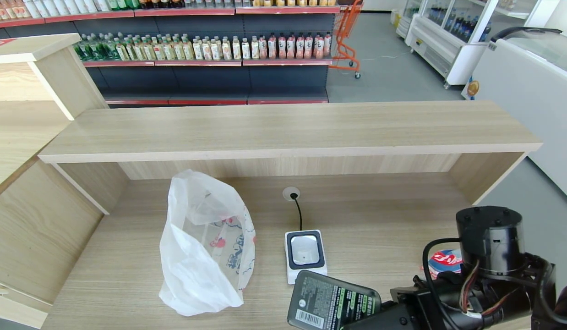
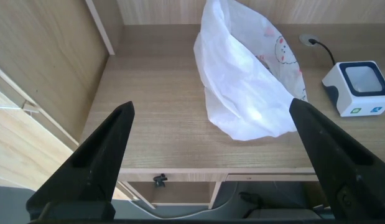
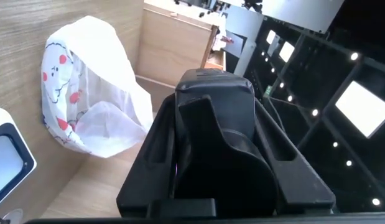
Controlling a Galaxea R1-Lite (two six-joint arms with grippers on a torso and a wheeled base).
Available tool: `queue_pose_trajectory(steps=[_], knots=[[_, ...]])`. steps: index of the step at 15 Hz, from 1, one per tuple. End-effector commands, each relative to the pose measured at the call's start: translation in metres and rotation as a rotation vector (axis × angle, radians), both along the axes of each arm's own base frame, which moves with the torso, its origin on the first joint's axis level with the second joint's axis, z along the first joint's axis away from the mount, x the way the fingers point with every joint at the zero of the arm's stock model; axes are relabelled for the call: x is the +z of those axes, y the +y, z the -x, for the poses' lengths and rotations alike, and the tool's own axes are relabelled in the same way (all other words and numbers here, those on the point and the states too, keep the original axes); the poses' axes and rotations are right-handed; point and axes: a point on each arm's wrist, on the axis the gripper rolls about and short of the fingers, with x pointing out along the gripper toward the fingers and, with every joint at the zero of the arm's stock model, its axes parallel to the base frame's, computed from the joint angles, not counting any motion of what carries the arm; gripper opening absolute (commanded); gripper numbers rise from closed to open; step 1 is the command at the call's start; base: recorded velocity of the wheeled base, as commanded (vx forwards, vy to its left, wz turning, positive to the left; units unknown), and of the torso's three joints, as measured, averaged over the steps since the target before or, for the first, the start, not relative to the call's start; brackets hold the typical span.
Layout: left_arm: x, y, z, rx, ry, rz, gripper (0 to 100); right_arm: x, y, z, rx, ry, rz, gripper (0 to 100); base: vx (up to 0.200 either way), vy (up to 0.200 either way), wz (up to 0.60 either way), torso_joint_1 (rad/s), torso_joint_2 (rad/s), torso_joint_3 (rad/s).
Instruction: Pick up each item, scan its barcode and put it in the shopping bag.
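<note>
The right gripper [image 3: 220, 165] is clamped on a flat, glossy dark package [image 1: 331, 300] with rounded corners, just in front of the boxy white scanner [image 1: 305, 254]. Its barcode faces up and its long axis runs sideways, free end toward the crinkled, translucent shopping bag [image 1: 205, 247] — the near edge is cut off. The left gripper [image 2: 211, 107] is spread wide and holds nothing; a round red-and-white item [image 1: 444, 261] is mostly hidden behind the right arm.

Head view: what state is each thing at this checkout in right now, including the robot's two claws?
shopping bag: standing on the counter, mouth open.
scanner: window facing up, cable running into the counter's hole.
dark package: gripped, barcode side up, at the scanner's near edge.
right gripper: shut on the dark package.
left gripper: open, empty.
red-and-blue item: on the counter, partly hidden.
</note>
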Motion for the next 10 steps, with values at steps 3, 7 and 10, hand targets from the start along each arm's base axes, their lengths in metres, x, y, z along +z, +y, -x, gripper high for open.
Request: queue_pose_trajectory(steps=[3,7,10], knots=[[0.0000,0.0000,0.0000,0.000,0.000,0.000,100,0.0025,-0.0023,0.0016,-0.002,-0.007,-0.006,0,0.000,0.000,0.00,0.000,0.00,0.000],[0.0000,0.0000,0.0000,0.000,0.000,0.000,100,0.0018,-0.0022,0.0015,-0.003,-0.002,-0.003,0,0.000,0.000,0.00,0.000,0.00,0.000],[0.0000,0.0000,0.0000,0.000,0.000,0.000,100,0.0008,-0.0030,0.0027,-0.003,0.003,0.000,0,0.000,0.000,0.00,0.000,0.00,0.000]])
